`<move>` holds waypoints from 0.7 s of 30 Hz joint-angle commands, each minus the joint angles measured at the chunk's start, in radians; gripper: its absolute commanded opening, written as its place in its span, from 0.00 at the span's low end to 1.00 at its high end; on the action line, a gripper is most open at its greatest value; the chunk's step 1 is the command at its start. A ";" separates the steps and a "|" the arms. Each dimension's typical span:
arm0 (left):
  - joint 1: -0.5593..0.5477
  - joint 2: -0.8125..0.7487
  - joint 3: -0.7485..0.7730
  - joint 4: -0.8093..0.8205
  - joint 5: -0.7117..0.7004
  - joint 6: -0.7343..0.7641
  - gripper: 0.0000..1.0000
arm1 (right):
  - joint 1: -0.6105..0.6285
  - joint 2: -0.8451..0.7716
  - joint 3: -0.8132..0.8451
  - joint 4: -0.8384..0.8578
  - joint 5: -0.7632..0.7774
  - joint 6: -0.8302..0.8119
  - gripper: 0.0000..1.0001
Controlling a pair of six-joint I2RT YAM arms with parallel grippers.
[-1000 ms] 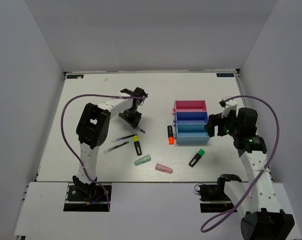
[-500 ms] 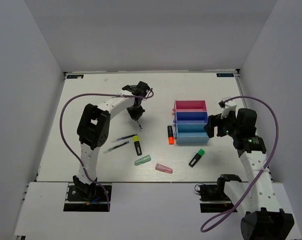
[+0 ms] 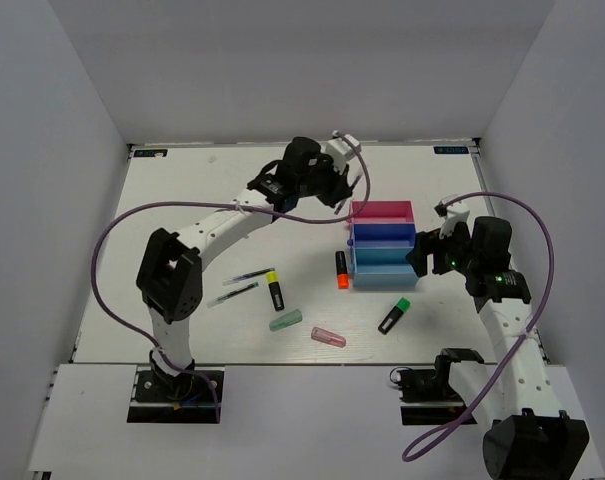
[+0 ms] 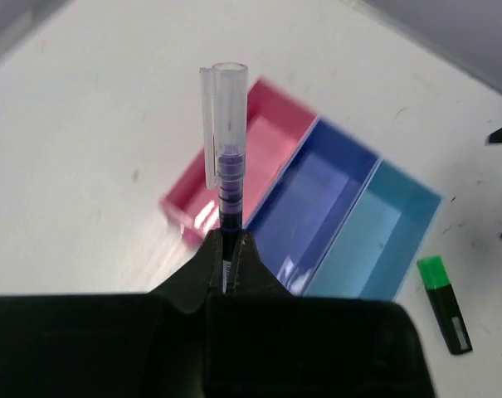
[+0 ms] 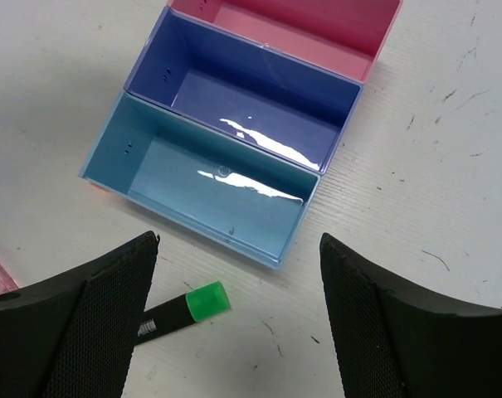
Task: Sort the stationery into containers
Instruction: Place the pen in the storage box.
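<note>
**Top view:** bright, even, diffuse light falls on the white table (image 3: pixel 182 200). Shadows under the arms are faint and soft-edged.

**Left wrist view:** the pen (image 4: pixel 227 166) is sharp, while the bins (image 4: pixel 317 207) behind it are soft and slightly smeared. The left gripper (image 4: pixel 227 249) is an underexposed black mass. The upper left corner is shaded grey.

**Right wrist view:** white glare streaks cross the floors of the dark blue bin (image 5: pixel 259 99) and the light blue bin (image 5: pixel 209 195). The near fingers (image 5: pixel 85 323) of the right gripper (image 5: pixel 238 242) are dark and slightly blurred.
</note>
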 commanded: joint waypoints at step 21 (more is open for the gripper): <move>-0.064 0.456 0.334 0.460 0.073 0.157 0.00 | -0.003 0.008 -0.015 0.056 0.046 -0.058 0.82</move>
